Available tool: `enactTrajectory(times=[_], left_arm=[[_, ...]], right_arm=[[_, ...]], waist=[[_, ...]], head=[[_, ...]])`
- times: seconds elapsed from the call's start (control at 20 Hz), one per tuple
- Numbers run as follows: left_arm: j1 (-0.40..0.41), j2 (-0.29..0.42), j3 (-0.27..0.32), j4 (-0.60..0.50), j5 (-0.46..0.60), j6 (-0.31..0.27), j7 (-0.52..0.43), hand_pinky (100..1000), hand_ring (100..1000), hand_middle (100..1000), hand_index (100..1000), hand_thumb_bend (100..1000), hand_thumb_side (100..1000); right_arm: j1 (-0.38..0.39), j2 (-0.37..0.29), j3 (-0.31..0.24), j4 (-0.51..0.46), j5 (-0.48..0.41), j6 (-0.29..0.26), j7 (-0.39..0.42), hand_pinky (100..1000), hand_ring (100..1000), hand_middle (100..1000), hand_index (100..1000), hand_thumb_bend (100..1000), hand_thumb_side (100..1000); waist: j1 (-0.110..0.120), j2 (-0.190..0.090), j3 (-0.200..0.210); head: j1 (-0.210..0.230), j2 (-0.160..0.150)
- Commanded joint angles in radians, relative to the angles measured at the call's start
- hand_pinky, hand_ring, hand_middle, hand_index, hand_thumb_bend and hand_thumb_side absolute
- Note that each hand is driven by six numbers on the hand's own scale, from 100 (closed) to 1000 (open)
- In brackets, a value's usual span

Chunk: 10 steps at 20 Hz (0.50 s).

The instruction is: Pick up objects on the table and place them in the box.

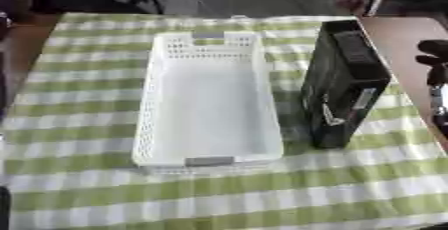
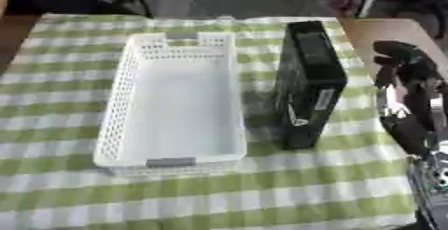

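Note:
A white perforated basket (image 1: 147, 119) lies lengthwise in the middle of the green-checked cloth, with nothing in it. Just to its right a tall black box (image 1: 346, 84) with white markings stands on a narrow side, close to the basket wall but apart from it. My right hand (image 2: 404, 66) hovers at the right edge, a short gap to the right of the black box, with its dark fingers relaxed and holding nothing. My left hand shows only in part, at the left edge.
The checked cloth (image 1: 219, 199) covers most of the table. A strip of bare brown tabletop (image 1: 402, 31) shows at the far right. Dark clutter and a person's sleeve lie beyond the far edge.

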Motion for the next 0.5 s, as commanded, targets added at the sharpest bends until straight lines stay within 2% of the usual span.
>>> enactTrajectory(times=[0.05,0.1,0.15,0.2,0.5], left_arm=[[-0.01,0.022,0.005,-0.021,0.005,0.0,-0.005,646,659,766,802,590,753],[-0.01,0.021,0.005,-0.021,0.005,0.001,-0.005,646,659,766,802,590,753],[-0.01,0.021,0.004,-0.021,0.005,0.002,-0.006,646,659,766,803,590,754],[-0.01,0.021,0.004,-0.021,0.005,0.003,-0.007,646,659,766,803,590,755],[-0.01,0.021,0.003,-0.021,0.006,0.004,-0.011,646,659,766,803,590,755]], right_arm=[[-0.005,-0.016,-0.007,-0.017,0.006,-0.001,0.009,811,840,768,824,271,489],[-0.005,-0.016,-0.007,-0.018,0.009,-0.003,0.017,812,841,768,824,227,502],[-0.005,-0.016,-0.006,-0.019,0.014,-0.005,0.028,820,854,789,851,457,429],[-0.005,-0.017,-0.006,-0.02,0.021,-0.007,0.042,825,866,805,869,505,400],[-0.005,-0.016,-0.008,-0.022,0.038,-0.015,0.102,835,880,818,896,525,347]], waist=[[0.002,-0.009,0.0],[0.002,-0.009,0.0],[0.002,-0.008,0.0],[0.002,-0.008,0.0],[0.002,-0.008,0.0]], head=[[-0.009,0.001],[-0.009,0.001],[-0.01,0.001],[-0.009,0.001],[-0.009,0.001]])
